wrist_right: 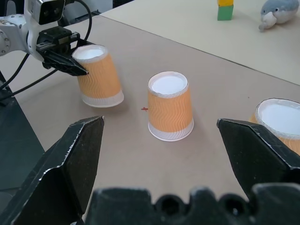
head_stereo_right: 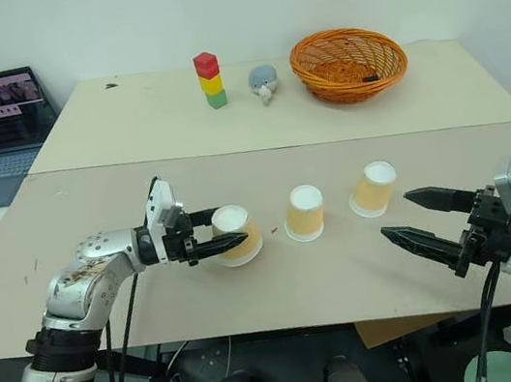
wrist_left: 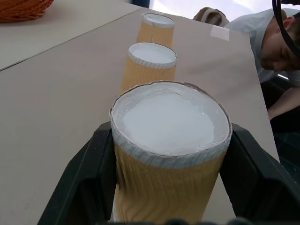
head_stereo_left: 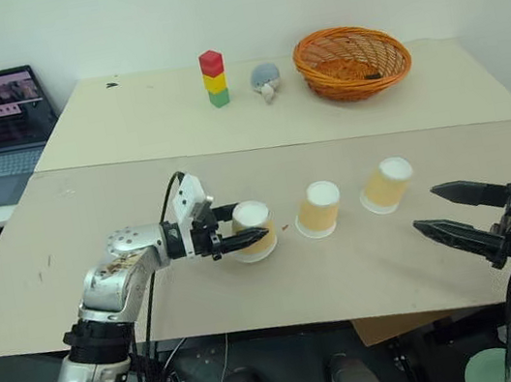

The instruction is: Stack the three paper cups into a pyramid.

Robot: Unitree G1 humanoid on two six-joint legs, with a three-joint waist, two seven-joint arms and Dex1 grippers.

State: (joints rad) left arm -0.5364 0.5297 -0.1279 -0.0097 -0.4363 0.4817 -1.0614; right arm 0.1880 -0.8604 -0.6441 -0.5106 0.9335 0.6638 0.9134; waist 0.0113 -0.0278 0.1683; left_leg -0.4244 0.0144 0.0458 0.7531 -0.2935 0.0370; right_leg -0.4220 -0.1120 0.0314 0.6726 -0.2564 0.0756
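**Left gripper clamped on the end cup**

Where the left gripper [head_stereo_left: 241,235] meets the row, we find its fingers closed on the near cup [head_stereo_left: 254,230], which leans off the table [head_stereo_left: 144,229], one edge of its rim lifted. Just beside it stands the middle cup [head_stereo_left: 318,208], then the far cup [head_stereo_left: 387,185], both mouth-down. We note the right gripper [head_stereo_left: 447,210] spread wide and empty, near the far cup. Its wrist is cut off at the frame edge.
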